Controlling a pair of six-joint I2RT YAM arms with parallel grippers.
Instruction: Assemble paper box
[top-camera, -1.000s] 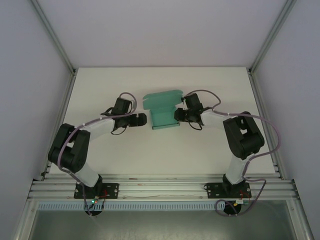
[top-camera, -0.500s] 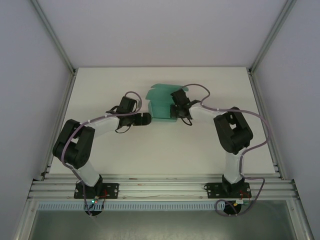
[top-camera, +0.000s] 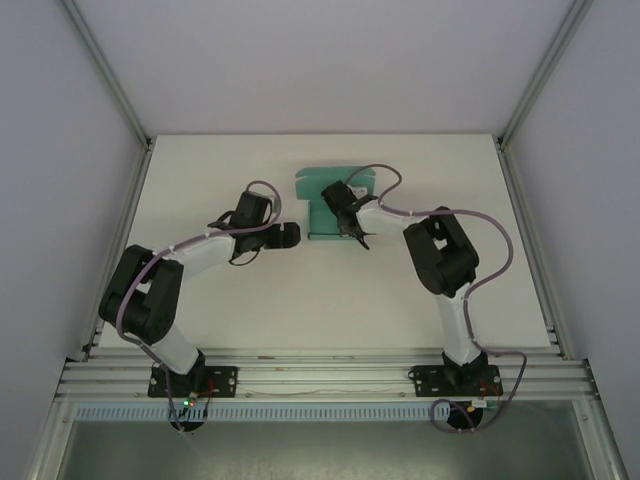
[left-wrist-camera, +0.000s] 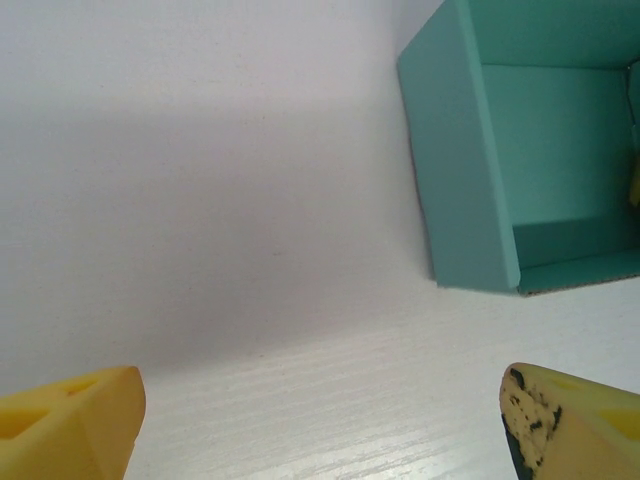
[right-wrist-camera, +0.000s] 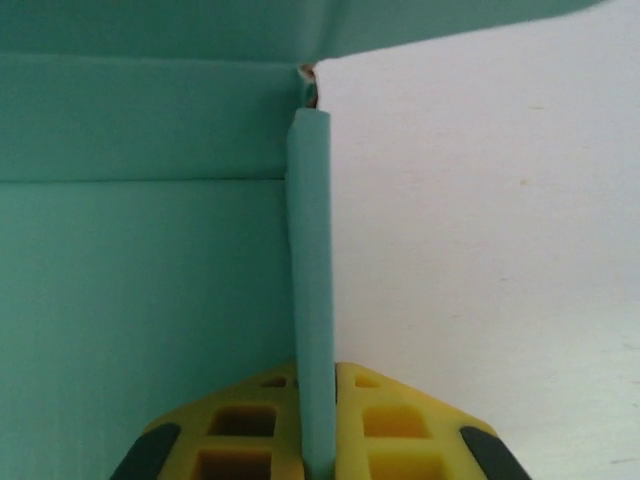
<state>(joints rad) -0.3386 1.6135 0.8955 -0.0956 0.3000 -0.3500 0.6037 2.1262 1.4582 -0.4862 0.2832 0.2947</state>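
The teal-green paper box (top-camera: 322, 208) lies at the back middle of the table, partly folded with raised walls. My right gripper (top-camera: 352, 232) sits over its right part, shut on one upright side wall (right-wrist-camera: 312, 290) that stands edge-on between the yellow fingers (right-wrist-camera: 405, 420). The box floor (right-wrist-camera: 140, 300) spreads to the left of that wall. My left gripper (top-camera: 290, 235) hovers just left of the box, open, its yellow fingertips (left-wrist-camera: 70, 425) wide apart over bare table. The box's near corner (left-wrist-camera: 470, 180) shows at the upper right of the left wrist view.
The white table (top-camera: 250, 300) is fenced by aluminium posts (top-camera: 110, 80) and pale side walls. A metal rail (top-camera: 320, 375) carries both arm bases at the near edge. Loose cables loop over the right arm (top-camera: 440, 250).
The right gripper has come down, turned and closed on the box wall, and the box sits slightly further back. The left gripper has stayed beside the box's left edge.
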